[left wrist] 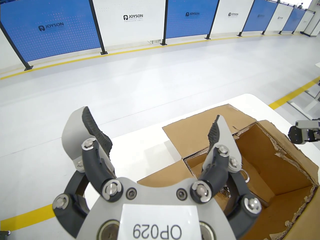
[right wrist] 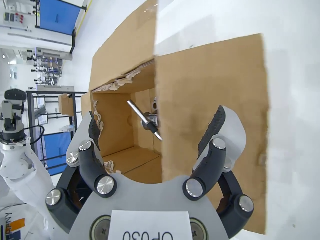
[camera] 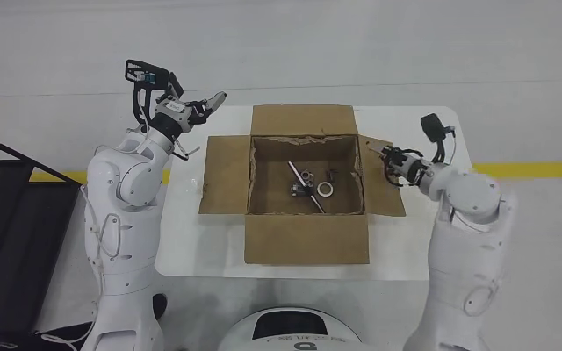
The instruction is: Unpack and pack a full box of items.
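An open cardboard box (camera: 303, 239) stands mid-table with all four flaps folded out. On its floor lie a metal rod (camera: 307, 181), a small roll of tape (camera: 325, 189) and a dark little part (camera: 299, 188). My left gripper (camera: 211, 103) hangs open and empty above the table's far left corner, beyond the box's left flap (left wrist: 175, 173). My right gripper (camera: 386, 161) is open and empty over the right flap (right wrist: 212, 88), facing the box's inside, where the rod (right wrist: 143, 119) leans. The right gripper (left wrist: 303, 131) also appears past the box in the left wrist view.
The white table (camera: 421, 254) has bare strips on both sides of the box and in front of it. A small pale thing (camera: 193, 184) lies on the table left of the left flap. A black frame (camera: 18, 219) stands on the floor at far left.
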Controlling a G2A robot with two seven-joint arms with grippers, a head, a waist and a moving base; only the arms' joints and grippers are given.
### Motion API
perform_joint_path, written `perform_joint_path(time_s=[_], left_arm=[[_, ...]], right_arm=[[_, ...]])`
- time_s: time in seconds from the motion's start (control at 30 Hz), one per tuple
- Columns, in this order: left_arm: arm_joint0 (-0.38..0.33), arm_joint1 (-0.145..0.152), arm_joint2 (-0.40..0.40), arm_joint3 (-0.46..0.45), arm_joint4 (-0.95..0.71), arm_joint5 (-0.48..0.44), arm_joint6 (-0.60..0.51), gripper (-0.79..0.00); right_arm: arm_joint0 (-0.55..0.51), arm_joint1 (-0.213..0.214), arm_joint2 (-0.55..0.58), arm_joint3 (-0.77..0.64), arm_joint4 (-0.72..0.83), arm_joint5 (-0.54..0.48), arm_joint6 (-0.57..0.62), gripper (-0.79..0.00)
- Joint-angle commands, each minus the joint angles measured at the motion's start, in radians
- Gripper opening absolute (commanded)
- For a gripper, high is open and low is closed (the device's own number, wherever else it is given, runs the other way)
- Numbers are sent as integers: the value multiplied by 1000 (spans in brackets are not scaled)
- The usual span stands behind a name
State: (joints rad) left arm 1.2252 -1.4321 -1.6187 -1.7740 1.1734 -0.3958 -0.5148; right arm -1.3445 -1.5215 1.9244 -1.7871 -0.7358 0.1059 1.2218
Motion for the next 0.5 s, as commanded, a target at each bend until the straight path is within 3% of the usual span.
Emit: perform_joint_path(time_s=[0.0,0.17,0.3,0.47], left_arm=[[0,0,-1,0,-1,0,0,0],[0,0,-1,0,-1,0,0,0],[0,0,-1,0,-1,0,0,0],[0,0,-1,0,-1,0,0,0]], right_arm=[[-11,10,68,19,34,-14,-5,0],[-15,35,172,95,106,-48,-7,0],[27,55,151,215,90,-95,35,0],[139,83,191,484,309,-180,156,0]])
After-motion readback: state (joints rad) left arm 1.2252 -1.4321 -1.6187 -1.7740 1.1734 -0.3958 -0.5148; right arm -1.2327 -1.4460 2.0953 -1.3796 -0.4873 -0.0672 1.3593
